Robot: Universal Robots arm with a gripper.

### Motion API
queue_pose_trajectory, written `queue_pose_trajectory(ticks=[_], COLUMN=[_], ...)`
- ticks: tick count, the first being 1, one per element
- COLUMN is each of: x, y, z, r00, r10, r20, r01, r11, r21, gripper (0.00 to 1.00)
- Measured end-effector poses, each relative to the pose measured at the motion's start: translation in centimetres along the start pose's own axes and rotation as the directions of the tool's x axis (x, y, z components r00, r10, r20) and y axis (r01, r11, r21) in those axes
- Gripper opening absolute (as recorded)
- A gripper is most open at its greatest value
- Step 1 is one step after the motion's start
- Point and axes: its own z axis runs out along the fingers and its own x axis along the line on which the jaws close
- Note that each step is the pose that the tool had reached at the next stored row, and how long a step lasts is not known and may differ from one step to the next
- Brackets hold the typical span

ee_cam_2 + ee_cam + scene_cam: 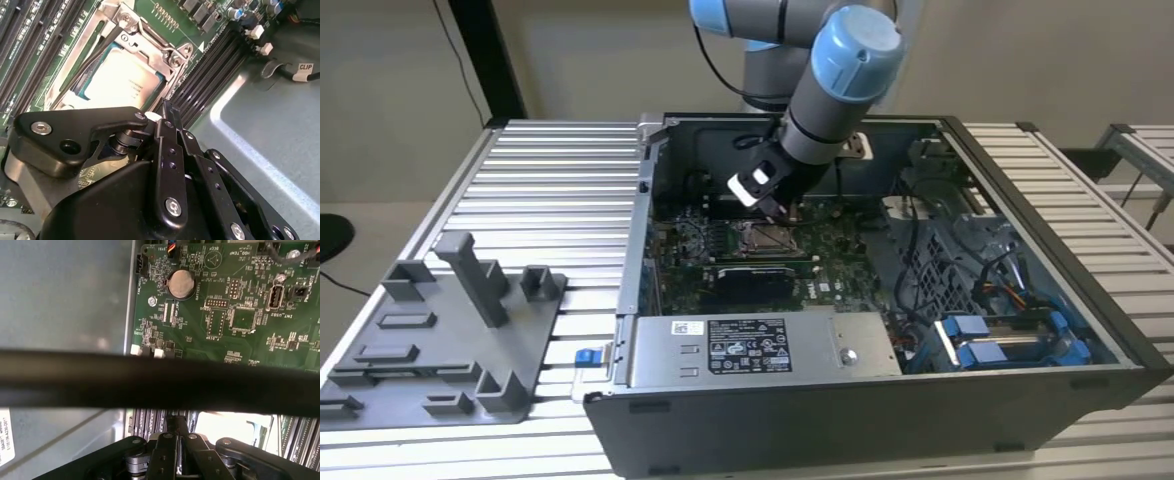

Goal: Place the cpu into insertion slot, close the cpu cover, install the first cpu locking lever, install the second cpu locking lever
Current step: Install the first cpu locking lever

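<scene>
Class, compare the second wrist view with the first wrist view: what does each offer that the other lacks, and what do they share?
Second wrist view: the cpu, with the silver cpu cover framing it. First wrist view: a round coin battery and a black bar crossing the picture. Both wrist views: the black end effector and the green circuit board.
</scene>
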Motion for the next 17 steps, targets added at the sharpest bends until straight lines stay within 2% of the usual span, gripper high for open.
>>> queue_pose_trajectory(ticks=[14,17], x=[-0.11,0.0], y=[0.81,0.78], z=[-0.03,-0.32], r00=[1.0,1.0], r10=[0.001,0.002], r20=[0.0026,0.0013], r01=[-0.001,-0.002], r11=[1.0,1.0], r21=[0.0009,0.0037], gripper=[0.0,0.0])
